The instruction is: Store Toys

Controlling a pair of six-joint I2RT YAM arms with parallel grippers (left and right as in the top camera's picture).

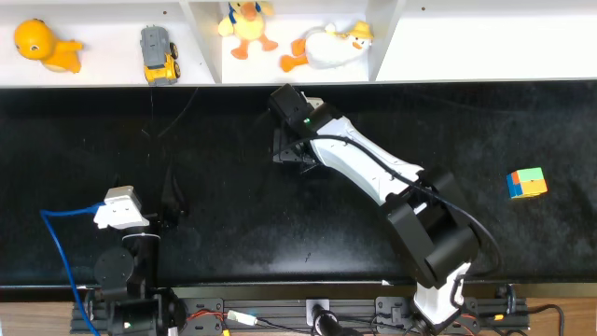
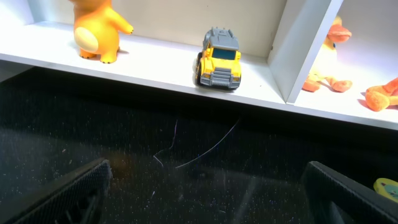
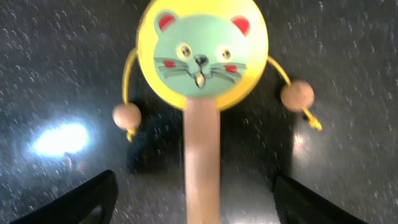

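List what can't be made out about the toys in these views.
Rattle: handle end cut off by the right wrist view's bottom edge; in the top view, hidden under the right gripper.
Orange toy: head cut off by the left wrist view's top edge.

Seen from overhead, straight down on black mat and white shelf. From left wrist, low, facing that shelf (yellow truck shared with overhead). From right wrist, close above mat.
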